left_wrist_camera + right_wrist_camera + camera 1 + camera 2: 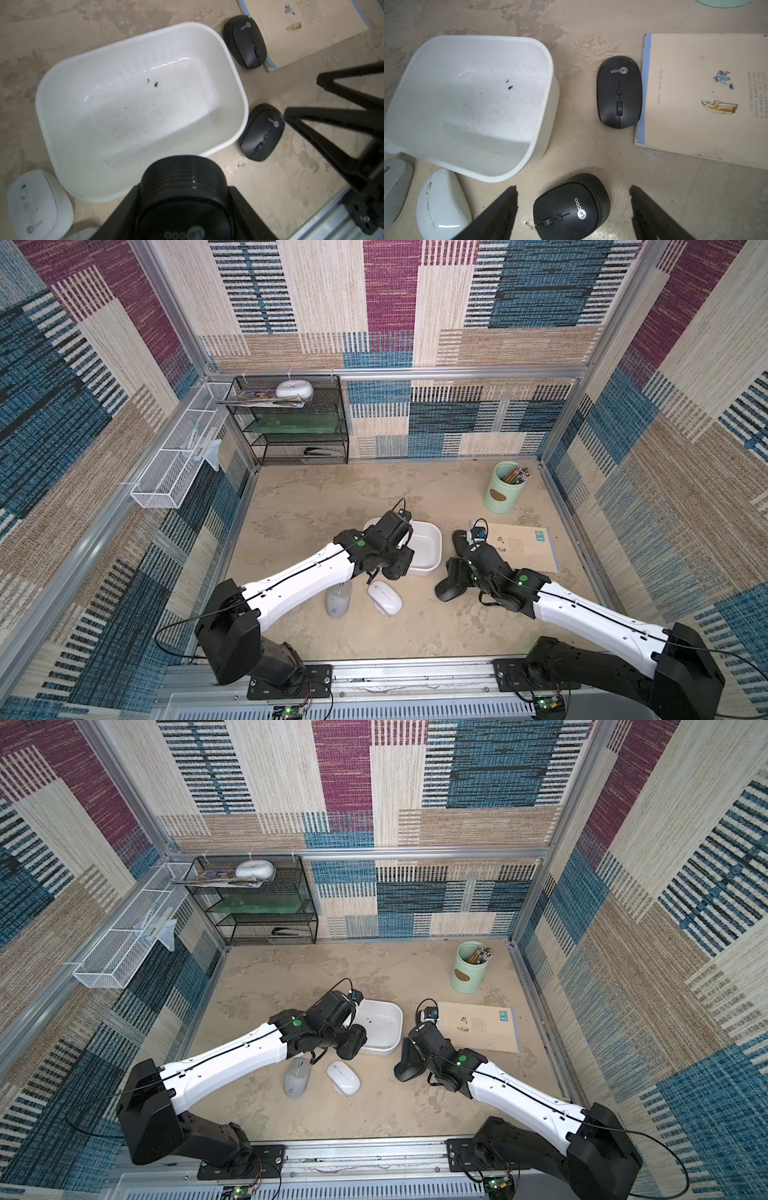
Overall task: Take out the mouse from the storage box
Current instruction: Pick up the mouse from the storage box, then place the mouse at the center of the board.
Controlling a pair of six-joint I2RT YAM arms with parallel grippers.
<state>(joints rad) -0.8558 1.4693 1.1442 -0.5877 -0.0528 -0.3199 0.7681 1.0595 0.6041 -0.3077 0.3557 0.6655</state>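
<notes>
While the left gripper (pixel 392 566) clamps a black mouse (pixel 182 199) at lower centre of its wrist view, over the white storage box (pixel 435 540) rim, right gripper (pixel 573 192) spread open, second black mouse (pixel 564 212) between its fingers on the tabletop (pixel 591 153).

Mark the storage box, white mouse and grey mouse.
storage box (pixel 424 545): in a top view, bare inner floor.
white mouse (pixel 385 597): in a top view, middle of its back.
grey mouse (pixel 338 602): in a top view, middle of its visible back.
</notes>
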